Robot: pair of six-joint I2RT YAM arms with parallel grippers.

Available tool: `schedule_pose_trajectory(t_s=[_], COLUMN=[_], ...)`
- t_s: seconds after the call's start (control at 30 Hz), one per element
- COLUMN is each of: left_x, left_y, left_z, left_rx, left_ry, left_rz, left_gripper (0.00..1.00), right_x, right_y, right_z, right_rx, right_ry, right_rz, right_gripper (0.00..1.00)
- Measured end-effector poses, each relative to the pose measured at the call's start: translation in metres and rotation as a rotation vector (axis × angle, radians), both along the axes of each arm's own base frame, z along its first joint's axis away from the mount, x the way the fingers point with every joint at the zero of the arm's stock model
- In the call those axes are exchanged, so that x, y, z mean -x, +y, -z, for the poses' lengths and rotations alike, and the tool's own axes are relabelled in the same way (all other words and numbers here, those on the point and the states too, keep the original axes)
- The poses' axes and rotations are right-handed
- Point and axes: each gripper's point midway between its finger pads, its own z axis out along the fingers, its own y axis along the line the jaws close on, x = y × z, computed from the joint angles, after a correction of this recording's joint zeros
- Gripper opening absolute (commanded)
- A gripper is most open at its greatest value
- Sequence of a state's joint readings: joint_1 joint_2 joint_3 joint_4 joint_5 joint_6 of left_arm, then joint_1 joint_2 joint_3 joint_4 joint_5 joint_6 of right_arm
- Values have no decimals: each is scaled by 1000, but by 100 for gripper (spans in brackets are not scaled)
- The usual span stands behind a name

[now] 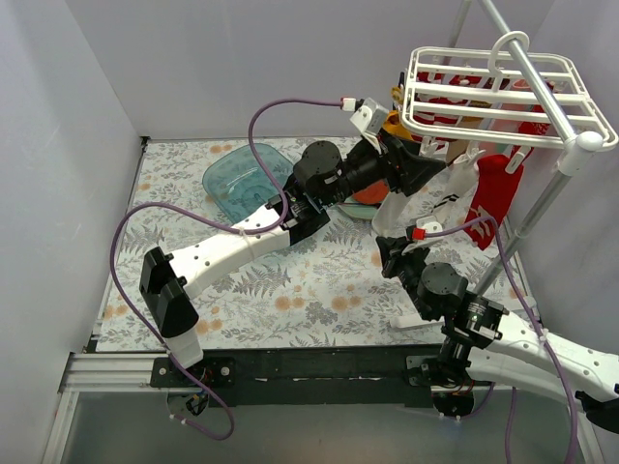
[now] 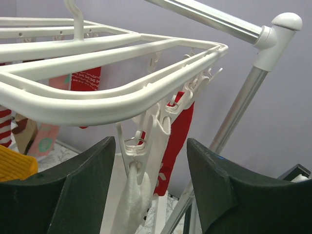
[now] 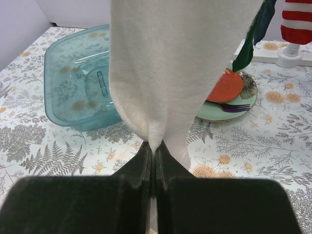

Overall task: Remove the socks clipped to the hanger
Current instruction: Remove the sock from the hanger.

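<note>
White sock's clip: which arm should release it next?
Probably left. The left hand, open, straddles the clip holding the white sock on the hanger; the right hand is shut on the sock's lower end.

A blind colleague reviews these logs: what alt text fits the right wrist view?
The right end effector pinches the bottom edge of a hanging white sock. Behind it on the floral table sit a blue tub at left and a green plate at right.
</note>
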State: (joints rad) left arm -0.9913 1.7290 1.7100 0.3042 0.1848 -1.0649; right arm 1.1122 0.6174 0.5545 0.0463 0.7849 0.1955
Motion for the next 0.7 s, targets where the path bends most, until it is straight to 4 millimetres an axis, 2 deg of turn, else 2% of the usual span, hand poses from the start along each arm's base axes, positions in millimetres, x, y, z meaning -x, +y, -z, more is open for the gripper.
schedule_pose_trajectory(t_s=[0.37,0.5,0.53,0.63,0.7], left_x=[-18,-22,-23,-26,-26], left_y=[7,3,2,-1,-1], left_z=[-9,-6,-4,0,1], left_rx=[37,34,32,26,25], left_ry=[-20,-23,-20,-15,-16], left_rz=[-123,-130,-131,-137,-139], left_gripper=[41,29,20,4,2], right_x=[-1,0,0,1,1], right_y=[4,4,4,3,2], right_z=[5,5,5,7,9], right_rx=[13,16,17,24,31], right_ry=[12,16,17,22,27], right_rz=[-7,-9,-9,-9,-9], right_gripper=[1,1,1,1,1])
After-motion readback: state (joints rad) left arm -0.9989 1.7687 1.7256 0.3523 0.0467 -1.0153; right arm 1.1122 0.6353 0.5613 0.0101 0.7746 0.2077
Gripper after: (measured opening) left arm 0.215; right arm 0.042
